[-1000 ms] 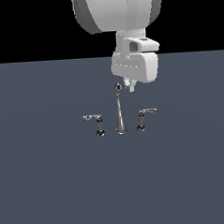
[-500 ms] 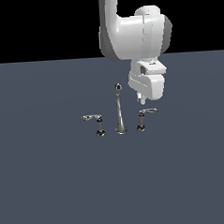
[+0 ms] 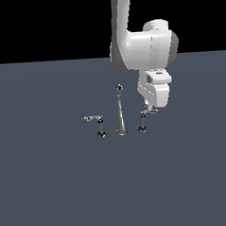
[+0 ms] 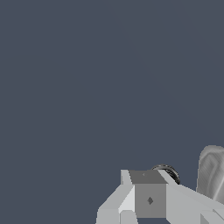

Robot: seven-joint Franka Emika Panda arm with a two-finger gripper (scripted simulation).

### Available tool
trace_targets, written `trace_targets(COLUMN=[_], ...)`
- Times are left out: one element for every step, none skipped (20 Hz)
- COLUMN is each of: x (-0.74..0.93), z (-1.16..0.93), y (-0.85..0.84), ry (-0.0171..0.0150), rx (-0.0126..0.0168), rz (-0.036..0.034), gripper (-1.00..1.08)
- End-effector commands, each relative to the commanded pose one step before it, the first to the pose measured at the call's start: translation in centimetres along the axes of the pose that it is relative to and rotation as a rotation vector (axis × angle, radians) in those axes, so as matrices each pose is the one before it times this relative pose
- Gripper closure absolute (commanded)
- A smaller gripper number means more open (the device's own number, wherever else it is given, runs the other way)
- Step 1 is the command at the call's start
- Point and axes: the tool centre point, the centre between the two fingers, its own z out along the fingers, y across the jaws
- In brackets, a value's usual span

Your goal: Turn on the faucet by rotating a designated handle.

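Observation:
The chrome faucet stands on the grey floor, its tall slim spout (image 3: 120, 112) in the middle. The handle (image 3: 152, 112) is the lever on the short post (image 3: 142, 125) at the exterior view's right of the spout. My gripper (image 3: 149, 106) hangs straight down, its tips at the lever's arm, touching or just above it. Its fingers look pressed together with nothing between them. In the wrist view the gripper (image 4: 146, 194) hides most of a dark ring (image 4: 169, 171), and a chrome part (image 4: 212, 175) shows beside it.
The mirror twin handle (image 3: 92, 119) on its post (image 3: 101, 132) stands at the exterior view's left of the spout. The white arm (image 3: 139, 51) rises above the handle. Flat dark grey floor (image 3: 53, 185) lies all around.
The arm has swung from above the spout's tip toward the exterior view's right and come down, so the gripper now sits at the right-hand lever. The faucet parts have not visibly moved.

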Motion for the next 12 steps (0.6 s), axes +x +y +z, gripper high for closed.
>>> trace_targets(x=[0.221, 0.011, 0.0, 0.0, 0.0, -0.002, 0.138, 0.139, 0.14, 0.141, 0.166, 0.144], z=[0.183, 0.011, 0.0, 0.0, 0.0, 0.005, 0.0, 0.0, 0.0, 0.0, -0.011, 0.0], y=[-0.1, -0.004, 0.0, 0.0, 0.0, 0.024, 0.326, 0.329, 0.332, 0.334, 0.347, 0.339], ry=[-0.00034, -0.00005, 0.0, 0.0, 0.0, 0.0, 0.0, 0.0, 0.0, 0.0, -0.00018, 0.0], rx=[0.00093, 0.00001, 0.0, 0.0, 0.0, -0.00046, 0.0, 0.0, 0.0, 0.0, 0.00026, 0.0], rz=[0.00928, 0.00049, 0.0, 0.0, 0.0, -0.00052, 0.0, 0.0, 0.0, 0.0, 0.00037, 0.0], gripper=[1.08, 1.08, 1.08, 1.08, 1.08, 1.08, 1.08, 1.08, 1.08, 1.08, 1.08, 1.08])
